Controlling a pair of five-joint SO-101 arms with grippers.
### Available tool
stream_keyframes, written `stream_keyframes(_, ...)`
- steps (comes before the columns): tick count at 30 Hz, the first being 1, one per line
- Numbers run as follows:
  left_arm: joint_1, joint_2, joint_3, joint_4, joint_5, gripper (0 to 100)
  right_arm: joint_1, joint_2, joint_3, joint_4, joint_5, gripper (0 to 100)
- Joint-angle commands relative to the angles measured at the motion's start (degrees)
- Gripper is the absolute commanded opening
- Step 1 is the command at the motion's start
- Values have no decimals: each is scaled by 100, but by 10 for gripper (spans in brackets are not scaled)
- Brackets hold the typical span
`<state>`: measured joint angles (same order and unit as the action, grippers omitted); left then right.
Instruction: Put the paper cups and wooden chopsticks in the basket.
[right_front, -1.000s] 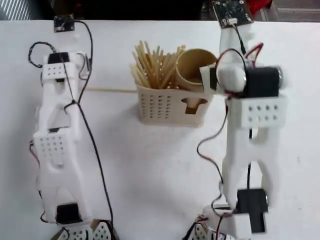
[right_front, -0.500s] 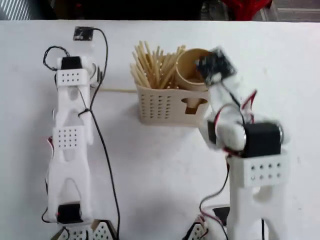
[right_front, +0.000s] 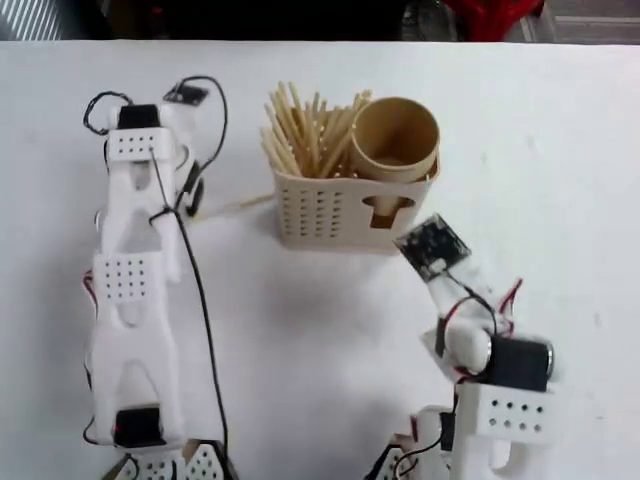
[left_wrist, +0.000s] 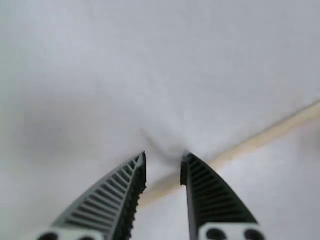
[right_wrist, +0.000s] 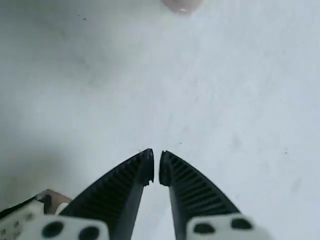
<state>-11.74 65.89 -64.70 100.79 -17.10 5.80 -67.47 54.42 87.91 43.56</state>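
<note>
The cream basket (right_front: 330, 215) stands at the back middle of the table. It holds a bundle of wooden chopsticks (right_front: 305, 130) and a tan paper cup (right_front: 395, 140). One loose chopstick (right_front: 235, 205) lies slanted on the table just left of the basket. My left gripper (left_wrist: 163, 162) is open low over the table, and the loose chopstick (left_wrist: 260, 140) runs between its fingertips. My right gripper (right_wrist: 156, 160) is shut on nothing above bare table. The right arm (right_front: 480, 350) is folded back in front of the basket's right corner.
The left arm (right_front: 130, 280) stretches along the table's left side, with a black cable (right_front: 205, 320) trailing beside it. Open white table lies between the two arms and to the right of the basket.
The right arm has pulled back from over the basket toward the near edge. The left arm has lowered at the loose chopstick, which now lies slanted instead of level.
</note>
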Motion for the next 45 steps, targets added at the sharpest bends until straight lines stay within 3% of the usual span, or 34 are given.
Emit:
stream_keyframes(1, -57, -1473, 2277, 185, -246, 135, 505, -312, 281, -277, 185, 27)
stream_keyframes(6, -110, -3134, 3727, 176, -677, 135, 690, -347, 1055, -840, 264, 26)
stream_keyframes(13, 40, -5086, 4070, -79, -747, 135, 769, -365, 1538, -1385, 220, 26)
stream_keyframes(20, 884, -4892, 5503, -1495, -1345, 140, 734, -374, 3393, -3248, -70, 26)
stream_keyframes(24, 1095, -4505, 5934, -2400, -1459, 140, 857, -488, 3376, -3187, -114, 26)
stream_keyframes(29, 1121, -3881, 5846, -2857, -1468, 140, 892, -875, 3534, -3108, -114, 26)
stream_keyframes(34, 1095, -3073, 5345, -2708, -1442, 140, 866, -1446, 3701, -2853, -114, 26)
stream_keyframes(40, 1121, -2132, 4044, -1714, -1415, 129, 866, -2343, 3921, -2404, -114, 26)
stream_keyframes(44, 1086, -1499, 3095, -1073, -1327, 15, 866, -2985, 4079, -2070, -114, 26)
stream_keyframes(45, 1059, -1358, 2875, -897, -1187, 26, 866, -3152, 4097, -1982, -114, 26)
